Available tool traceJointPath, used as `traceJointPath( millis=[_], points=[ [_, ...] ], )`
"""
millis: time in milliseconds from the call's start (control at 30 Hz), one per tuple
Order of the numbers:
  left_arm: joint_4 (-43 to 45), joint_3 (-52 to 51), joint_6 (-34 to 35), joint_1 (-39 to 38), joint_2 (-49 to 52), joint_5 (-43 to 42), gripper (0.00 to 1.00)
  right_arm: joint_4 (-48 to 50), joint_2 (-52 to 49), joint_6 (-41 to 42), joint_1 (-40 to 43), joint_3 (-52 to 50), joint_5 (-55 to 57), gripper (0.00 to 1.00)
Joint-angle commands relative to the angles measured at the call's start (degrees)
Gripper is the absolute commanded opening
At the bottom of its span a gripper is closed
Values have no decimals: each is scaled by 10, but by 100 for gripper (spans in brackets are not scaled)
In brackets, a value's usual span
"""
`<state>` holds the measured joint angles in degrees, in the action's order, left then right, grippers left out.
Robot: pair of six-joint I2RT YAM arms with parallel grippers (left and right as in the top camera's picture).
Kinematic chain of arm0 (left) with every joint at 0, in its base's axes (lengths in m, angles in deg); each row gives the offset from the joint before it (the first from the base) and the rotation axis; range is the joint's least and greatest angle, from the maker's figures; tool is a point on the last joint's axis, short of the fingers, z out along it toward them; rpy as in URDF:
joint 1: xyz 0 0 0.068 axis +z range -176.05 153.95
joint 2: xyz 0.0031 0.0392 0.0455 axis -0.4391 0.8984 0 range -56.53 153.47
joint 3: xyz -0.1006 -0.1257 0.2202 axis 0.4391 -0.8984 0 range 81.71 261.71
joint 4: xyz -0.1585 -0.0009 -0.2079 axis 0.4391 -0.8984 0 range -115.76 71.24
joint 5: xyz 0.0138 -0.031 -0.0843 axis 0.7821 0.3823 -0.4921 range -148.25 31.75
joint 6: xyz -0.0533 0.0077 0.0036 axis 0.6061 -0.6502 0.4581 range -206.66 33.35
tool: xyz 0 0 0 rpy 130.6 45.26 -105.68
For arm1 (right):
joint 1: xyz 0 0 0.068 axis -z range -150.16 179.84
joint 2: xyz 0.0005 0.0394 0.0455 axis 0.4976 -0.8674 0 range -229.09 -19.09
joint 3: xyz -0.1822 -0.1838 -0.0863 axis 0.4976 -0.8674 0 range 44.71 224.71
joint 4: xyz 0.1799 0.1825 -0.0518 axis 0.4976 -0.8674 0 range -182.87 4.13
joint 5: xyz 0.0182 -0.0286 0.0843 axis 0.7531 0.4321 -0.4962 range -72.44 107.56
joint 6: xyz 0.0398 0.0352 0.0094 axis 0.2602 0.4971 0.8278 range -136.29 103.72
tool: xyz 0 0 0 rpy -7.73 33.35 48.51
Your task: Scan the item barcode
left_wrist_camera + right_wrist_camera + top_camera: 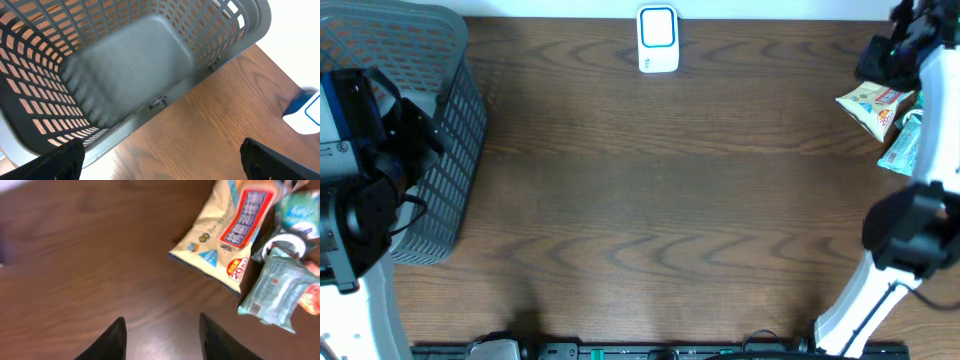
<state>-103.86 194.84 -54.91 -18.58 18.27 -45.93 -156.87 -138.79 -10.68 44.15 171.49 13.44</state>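
The barcode scanner (pixel 658 40), white with a blue face, stands at the far middle of the table; its edge (pixel 306 112) also shows in the left wrist view. The items lie at the far right: a cream snack bag (pixel 875 105) (pixel 225 230) and green packets (pixel 902 145) (pixel 277 290), one with a barcode on its near end. My right gripper (pixel 882 58) (pixel 161 319) hovers open over bare table just left of the cream bag, holding nothing. My left gripper (pixel 420 125) (pixel 161 150) is wide open and empty at the basket's rim.
A grey slotted basket (pixel 455 120) (pixel 215 60) stands at the left edge with nothing inside it. The left arm (pixel 360 200) hangs over it. The right arm's white link (pixel 865 290) crosses the near right corner.
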Motion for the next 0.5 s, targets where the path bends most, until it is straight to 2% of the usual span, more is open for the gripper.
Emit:
traceJointPath(
  millis=[0, 300, 400, 467],
  points=[
    [-2, 4, 5, 3, 0, 2, 98, -25, 71, -17, -26, 5, -25, 39],
    [-1, 4, 5, 3, 0, 2, 98, -7, 178, -40, -107, -67, -24, 40],
    [-2, 4, 5, 3, 0, 2, 98, 45, 235, -40, -131, -144, -24, 43],
    [-1, 4, 5, 3, 0, 2, 98, 90, 280, -39, -147, -213, -22, 50]
  ],
)
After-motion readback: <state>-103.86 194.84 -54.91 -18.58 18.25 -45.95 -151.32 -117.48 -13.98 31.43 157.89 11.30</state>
